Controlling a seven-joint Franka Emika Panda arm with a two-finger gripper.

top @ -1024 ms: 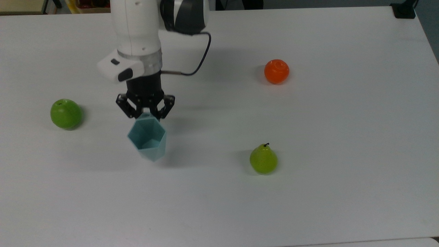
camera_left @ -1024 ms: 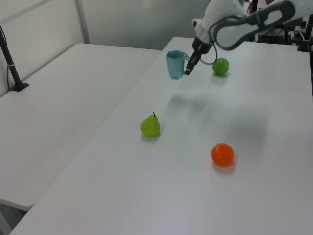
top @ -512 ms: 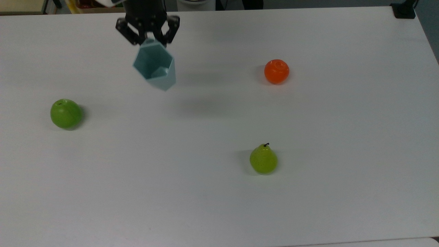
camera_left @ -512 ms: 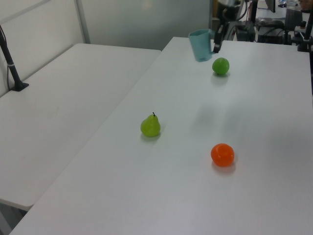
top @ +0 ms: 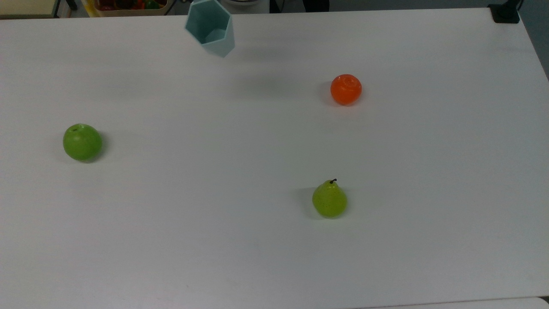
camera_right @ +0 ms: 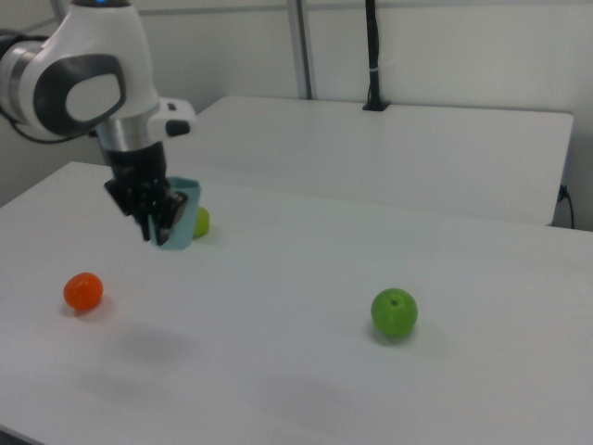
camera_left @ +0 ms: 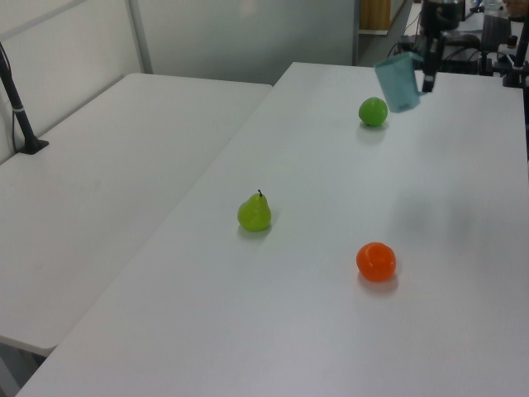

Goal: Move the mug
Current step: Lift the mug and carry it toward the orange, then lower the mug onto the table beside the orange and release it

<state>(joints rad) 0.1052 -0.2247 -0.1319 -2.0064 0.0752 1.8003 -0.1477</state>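
White table, pale wall, apparently partitioned

No text, label, brand, number or sign can be read anywhere in these pictures.

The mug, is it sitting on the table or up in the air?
Up in the air. The gripper holds the mug above the table, slightly tilted, with a faint shadow beneath.
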